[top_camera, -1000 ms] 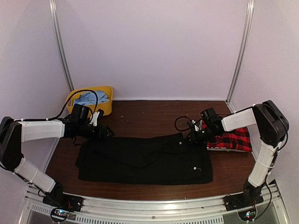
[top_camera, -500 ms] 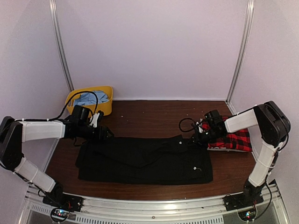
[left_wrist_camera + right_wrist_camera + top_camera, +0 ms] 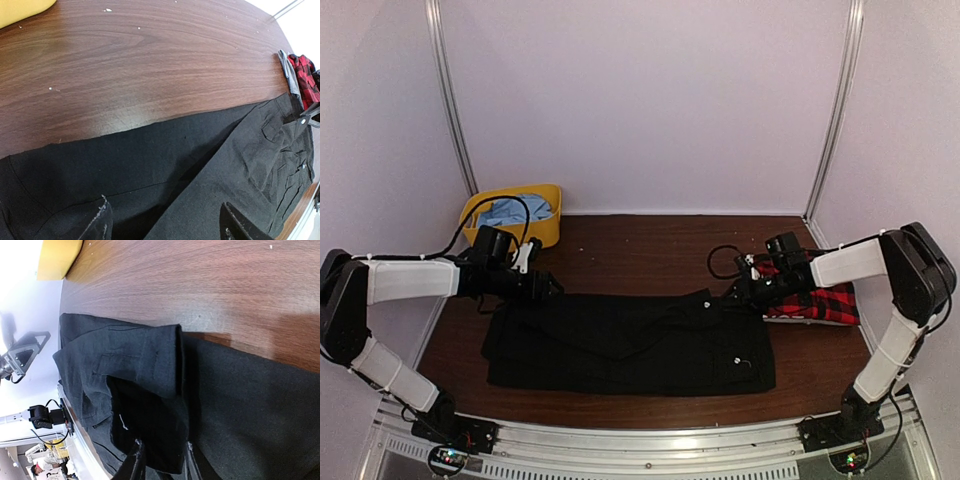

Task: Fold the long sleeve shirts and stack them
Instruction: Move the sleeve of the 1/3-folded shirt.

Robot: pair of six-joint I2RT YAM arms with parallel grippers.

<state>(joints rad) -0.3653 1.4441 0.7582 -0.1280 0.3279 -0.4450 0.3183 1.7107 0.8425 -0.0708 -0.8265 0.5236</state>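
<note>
The black long sleeve shirt (image 3: 630,345) lies flat as a long folded band across the near half of the table. The red-and-black plaid shirt (image 3: 820,298) sits folded at the right edge. My left gripper (image 3: 552,286) hovers open over the black shirt's far left edge; in the left wrist view black cloth (image 3: 200,165) lies below the gripper (image 3: 164,202) and the plaid shirt (image 3: 305,75) shows far right. My right gripper (image 3: 735,293) is at the black shirt's far right corner. In its wrist view the gripper (image 3: 161,445) stands open, its fingers either side of a fold of the black shirt (image 3: 140,370).
A yellow bin (image 3: 548,195) holding a light blue cloth (image 3: 515,212) stands at the back left corner, just beyond the left arm. Bare brown table (image 3: 650,250) stretches behind the black shirt. White walls with metal posts close in the back and sides.
The right wrist has drawn a little to the right, and its jaws have parted from shut to open over the black shirt's corner. The left arm has not moved.
</note>
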